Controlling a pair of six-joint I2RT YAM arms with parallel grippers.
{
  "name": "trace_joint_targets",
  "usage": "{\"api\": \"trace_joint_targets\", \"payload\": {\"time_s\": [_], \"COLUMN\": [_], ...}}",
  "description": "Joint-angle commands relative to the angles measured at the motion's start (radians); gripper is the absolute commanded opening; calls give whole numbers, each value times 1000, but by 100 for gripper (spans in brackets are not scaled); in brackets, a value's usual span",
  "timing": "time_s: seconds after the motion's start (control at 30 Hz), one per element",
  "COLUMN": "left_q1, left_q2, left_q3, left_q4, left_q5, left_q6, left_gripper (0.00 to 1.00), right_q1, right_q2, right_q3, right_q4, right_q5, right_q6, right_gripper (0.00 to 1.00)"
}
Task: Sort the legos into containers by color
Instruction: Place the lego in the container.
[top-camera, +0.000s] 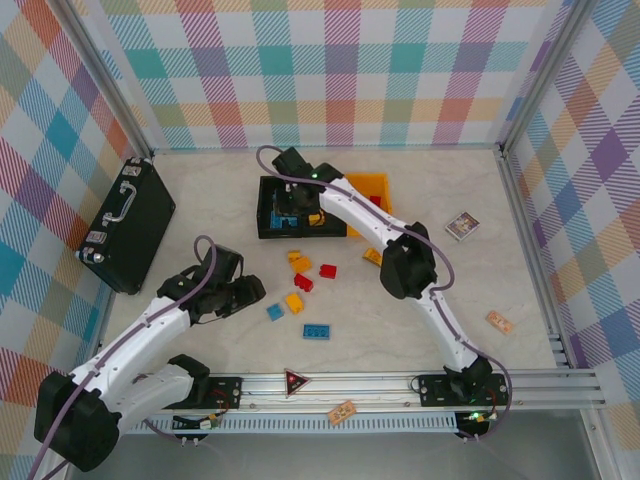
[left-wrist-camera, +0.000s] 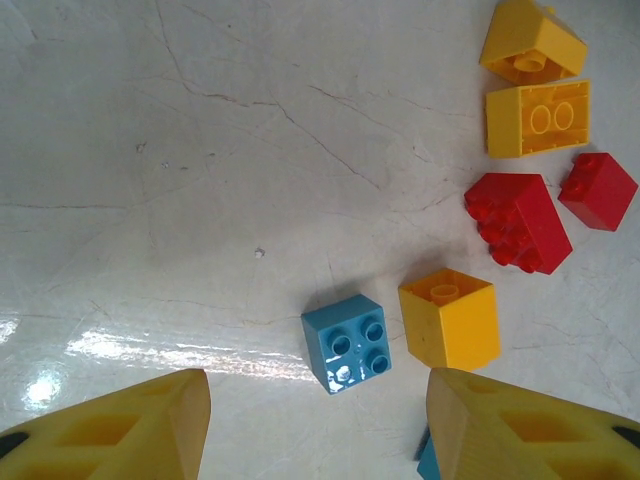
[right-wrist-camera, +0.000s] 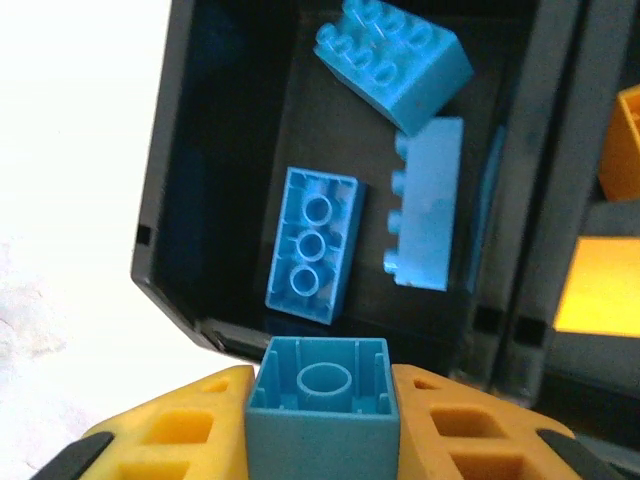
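1. Right gripper (right-wrist-camera: 320, 440) clamps a blue brick (right-wrist-camera: 320, 385) over the black bin (right-wrist-camera: 170, 200), which holds blue bricks (right-wrist-camera: 312, 245): judged the blue compartment.
2. Left gripper (left-wrist-camera: 320, 440), jaws wide and empty, hangs above a small blue brick (left-wrist-camera: 347, 343), probably the next pick.
3. Top view adds the yellow bin (top-camera: 368, 188) and loose bricks (top-camera: 301, 283); right wrist view shows bin contents.

- Open pale marbled tabletop (left-wrist-camera: 150, 150) left of small blue square studded brick (left-wrist-camera: 347, 343); yellow-orange brick (left-wrist-camera: 450, 318) just beside it on the right.
- Black plastic bin (right-wrist-camera: 165, 200): three blue bricks (right-wrist-camera: 312, 243) across centre and right, bare floor along left wall.
- Pinched blue hollow brick (right-wrist-camera: 320, 405) close by bin's near wall.
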Motion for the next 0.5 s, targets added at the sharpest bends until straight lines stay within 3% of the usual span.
{"api": "trace_joint_targets", "payload": {"time_s": [0.0, 0.37, 0.47], "left_q1": [9, 9, 10], "left_q2": [-33, -81, -81], "left_q3": [-17, -58, -62], "left_q4": [-31, -33, -28], "left_q5": [8, 16, 21], "left_q6": [-19, -36, -38], "left_gripper": [59, 59, 59], "right_q1": [1, -29, -30], "right_q2": [48, 145, 156], "right_q3": [89, 174, 195], "right_q4": [-19, 124, 134], "right_q5": [-19, -56, -44], "right_q6": [-13, 49, 56], "right_gripper": [31, 34, 42]}}
